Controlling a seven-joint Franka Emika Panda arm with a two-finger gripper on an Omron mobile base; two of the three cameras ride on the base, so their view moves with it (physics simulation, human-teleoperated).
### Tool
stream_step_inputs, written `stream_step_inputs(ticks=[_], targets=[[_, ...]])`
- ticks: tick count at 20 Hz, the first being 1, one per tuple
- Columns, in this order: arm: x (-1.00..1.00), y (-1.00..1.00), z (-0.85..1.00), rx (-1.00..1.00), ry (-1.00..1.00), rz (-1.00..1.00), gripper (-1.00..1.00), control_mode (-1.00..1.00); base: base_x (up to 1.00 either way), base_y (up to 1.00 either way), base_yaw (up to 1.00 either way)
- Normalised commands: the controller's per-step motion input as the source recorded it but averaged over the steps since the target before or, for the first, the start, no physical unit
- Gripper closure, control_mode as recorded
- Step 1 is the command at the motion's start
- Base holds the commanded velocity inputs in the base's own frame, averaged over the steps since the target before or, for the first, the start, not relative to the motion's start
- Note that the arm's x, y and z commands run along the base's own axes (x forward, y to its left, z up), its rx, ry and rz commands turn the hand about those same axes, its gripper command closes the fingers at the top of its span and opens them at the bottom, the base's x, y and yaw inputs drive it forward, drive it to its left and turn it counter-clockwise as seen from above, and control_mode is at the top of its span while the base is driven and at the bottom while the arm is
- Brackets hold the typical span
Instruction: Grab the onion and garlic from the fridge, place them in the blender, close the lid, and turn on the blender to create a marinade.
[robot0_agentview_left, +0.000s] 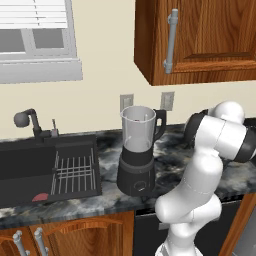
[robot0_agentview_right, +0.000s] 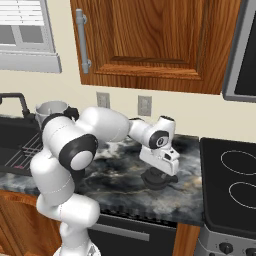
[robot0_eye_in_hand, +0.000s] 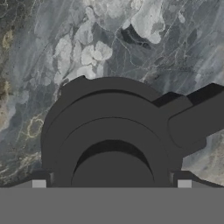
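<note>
Two dark fingertips of the pincer (robot0_eye_in_hand: 111, 183) stood wide apart and held nothing, one at each side of the lid (robot0_eye_in_hand: 111, 135), which lay directly beneath the hand on the marbled desk (robot0_eye_in_hand: 48, 48). Seen from the right base, the pincer (robot0_agentview_right: 159, 170) hung just above the lid (robot0_agentview_right: 156, 179), so the spread looked chosen to straddle the raised middle of the cap; whether the tips touched it could not be told. The lid sat on the desk well apart from the blender (robot0_agentview_left: 137, 150), presumably left off so the jar stayed open for loading. Farther left, the blender stood upright beside the sink (robot0_agentview_left: 30, 165), jar uncapped, with a small dark spot inside that was too small to identify; whether the onion and garlic were already in could not be judged. My reading: the step in hand was picking up the lid to close the jar. The carry calls for a level, centred hold.
</note>
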Motion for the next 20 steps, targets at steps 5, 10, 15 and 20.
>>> stream_step_inputs(ticks=[5, 10, 15, 20], targets=[[0.00, 0.00, -0.23, 0.00, 0.00, 0.00, -1.00, -1.00, 0.00, 0.00, 0.00], [0.00, 0.00, -0.24, -0.03, 0.00, 0.00, 1.00, -1.00, 0.00, 0.00, 0.00], [0.00, 0.00, -0.04, 0.00, 0.00, 0.00, 1.00, -1.00, 0.00, 0.00, 0.00], [-0.05, 0.00, 0.00, 0.00, 0.00, 0.00, 1.00, -1.00, 0.00, 0.00, 0.00]])
